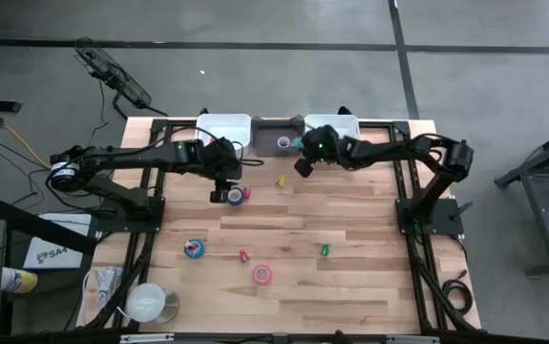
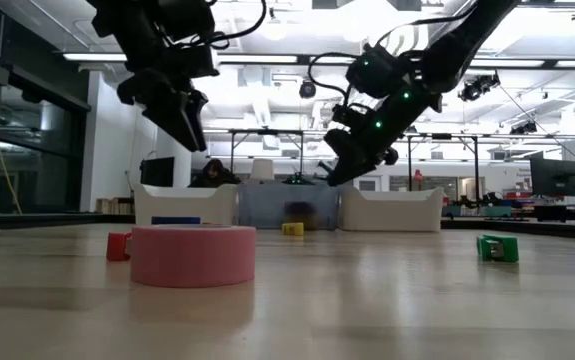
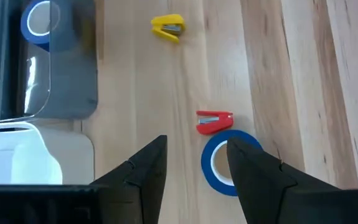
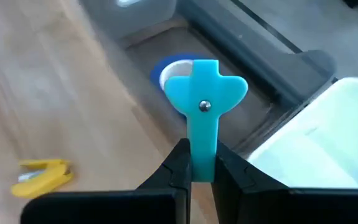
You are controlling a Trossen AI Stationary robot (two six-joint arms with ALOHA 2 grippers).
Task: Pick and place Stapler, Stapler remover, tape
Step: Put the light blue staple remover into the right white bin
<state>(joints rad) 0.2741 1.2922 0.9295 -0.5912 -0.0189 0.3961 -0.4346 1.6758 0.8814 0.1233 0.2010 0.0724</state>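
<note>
One blue tape roll [image 4: 166,71] already lies in the grey middle bin [image 1: 276,127]; several rolls remain on the table [image 1: 350,277]. The right gripper [image 4: 198,163], jaws clamped on a light-blue staple remover [image 4: 203,102], hangs near that bin. The left gripper [image 3: 194,163], jaws open, hovers with another blue tape roll [image 3: 219,165] apparently under one jaw, a small red stapler [image 3: 215,121] just beside it.

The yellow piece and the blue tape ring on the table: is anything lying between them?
Yes. In the left wrist view a small red piece lies between the yellow piece and the blue tape ring, right against the ring.
</note>
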